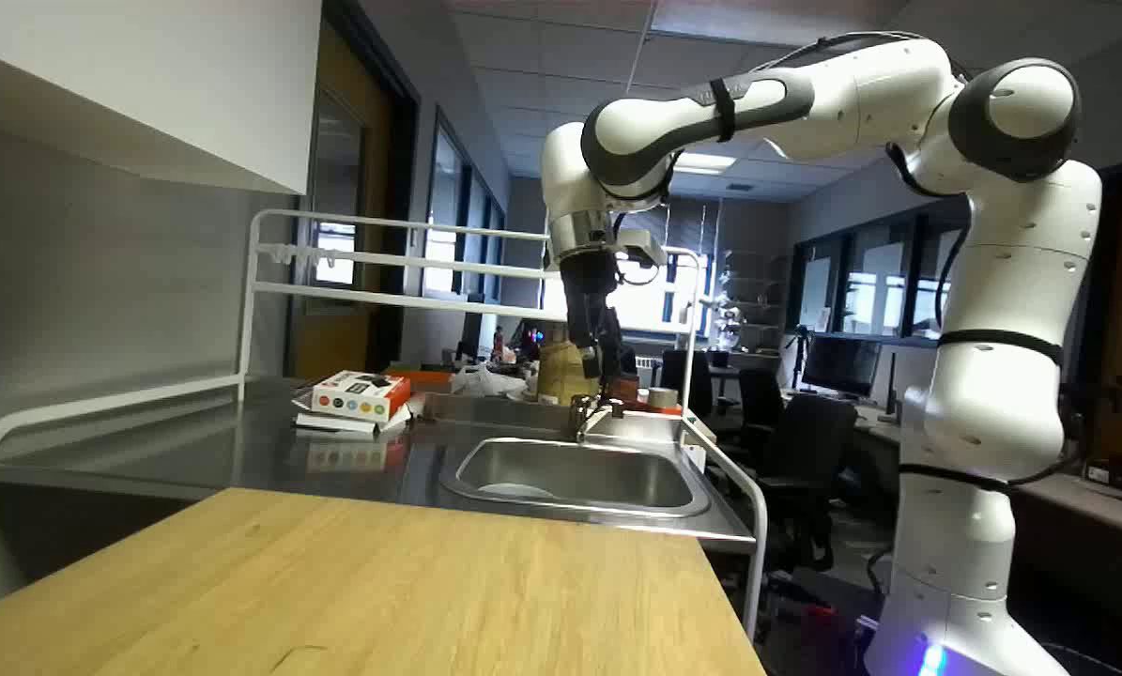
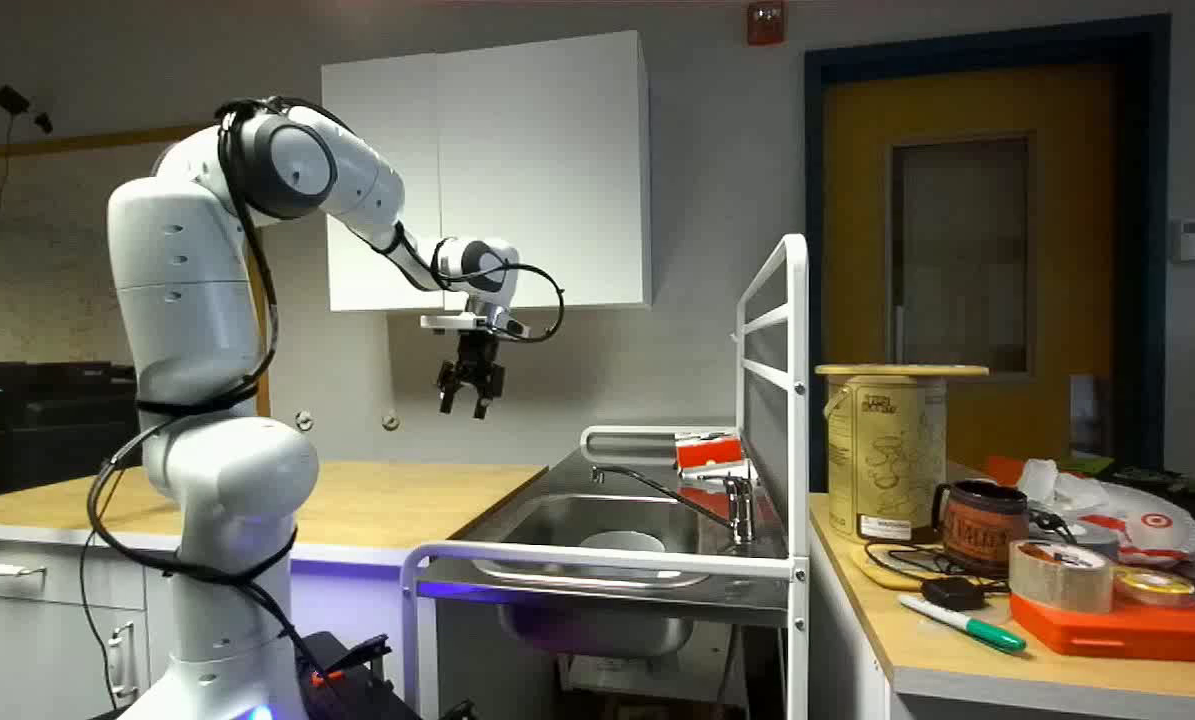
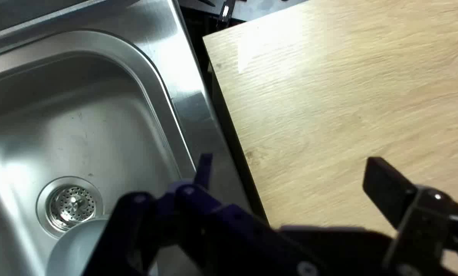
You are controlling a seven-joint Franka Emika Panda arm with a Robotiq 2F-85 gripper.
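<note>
High over sink rim [image 3: 160,103] and countertop edge [image 3: 235,115]: hand [image 2: 463,408] spread wide, free air beneath.

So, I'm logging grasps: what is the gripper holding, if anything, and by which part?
Nothing is held; the gripper hangs open, with nothing between its fingers.

I see a black gripper [image 2: 464,407] and a white arm [image 2: 172,235] with dark grey joint rings [image 1: 972,130]. The sink [image 3: 110,126] is silvery grey, the bowl [image 3: 75,249] pale grey-blue. Fine streaky grain runs through the honey-blond wooden countertop [image 3: 347,96]. The cardboard box [image 1: 359,394] shows white and orange-red, with a row of multicoloured dots [image 1: 354,404]; the door [image 2: 1067,250] is yellow, its frame [image 2: 1142,250] dark blue.
</note>
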